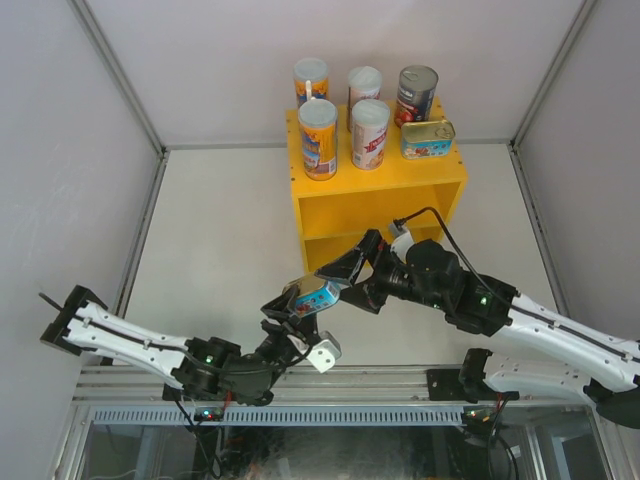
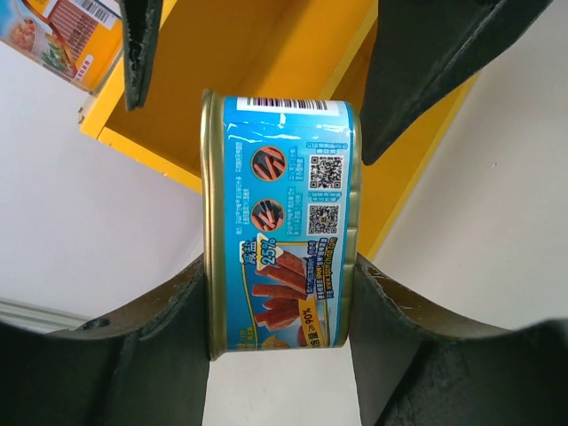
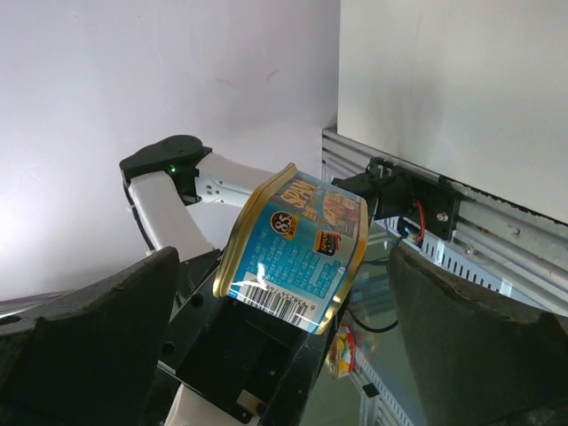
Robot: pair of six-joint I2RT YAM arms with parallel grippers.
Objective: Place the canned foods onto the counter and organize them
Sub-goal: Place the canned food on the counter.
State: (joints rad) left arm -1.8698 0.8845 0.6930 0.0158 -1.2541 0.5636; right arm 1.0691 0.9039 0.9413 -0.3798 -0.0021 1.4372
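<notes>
The yellow box (image 1: pixel 380 200) stands mid-way along the far edge of my white worktop (image 1: pixel 220 250). Its top carries two tall tubes (image 1: pixel 318 140), two shorter tubes (image 1: pixel 369 133), a steel can (image 1: pixel 416 95) and a flat tin (image 1: pixel 428 138) at the front right corner. Over the worktop's near edge, my left jaws clamp the second flat tin (image 2: pixel 280 231). My right jaws gape wide on either side of it.

White arm links (image 1: pixel 120 336), black joints (image 1: pixel 440 275) with green lights, black cable (image 1: pixel 430 209), dark rubbery fingers (image 2: pixel 426 355)
</notes>
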